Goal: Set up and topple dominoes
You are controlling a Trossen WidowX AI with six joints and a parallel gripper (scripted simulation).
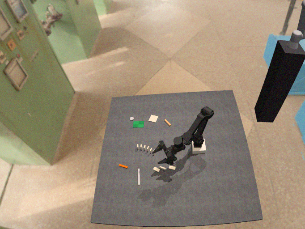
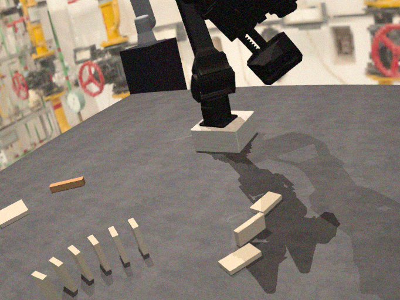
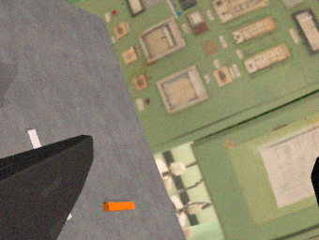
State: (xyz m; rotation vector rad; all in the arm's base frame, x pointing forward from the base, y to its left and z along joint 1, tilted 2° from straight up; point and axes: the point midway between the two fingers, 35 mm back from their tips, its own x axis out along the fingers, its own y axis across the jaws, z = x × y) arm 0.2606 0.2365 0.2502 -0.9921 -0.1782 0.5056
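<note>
Six cream dominoes stand upright in a slightly curved row; one end domino (image 2: 138,238) is nearest the robot base, and the other end domino (image 1: 137,146) (image 2: 46,285) is farthest from it. Three loose cream dominoes lie apart from the row: one flat (image 1: 156,169) (image 2: 239,259), a middle one on its long edge (image 1: 162,167) (image 2: 251,228), and one flat (image 1: 172,167) (image 2: 267,202) nearest the base. My gripper (image 1: 155,157) (image 3: 209,158) is wide open and empty, in the air above the table. In the exterior view only one finger shows.
On the dark table (image 1: 209,192) are a green patch (image 1: 138,124), a cream square (image 1: 153,118) (image 2: 13,212), a small grey block (image 1: 131,118), a light orange bar (image 1: 167,122) (image 2: 67,184), a bright orange bar (image 1: 123,166) (image 3: 119,206) and a white bar (image 1: 138,176) (image 3: 34,138).
</note>
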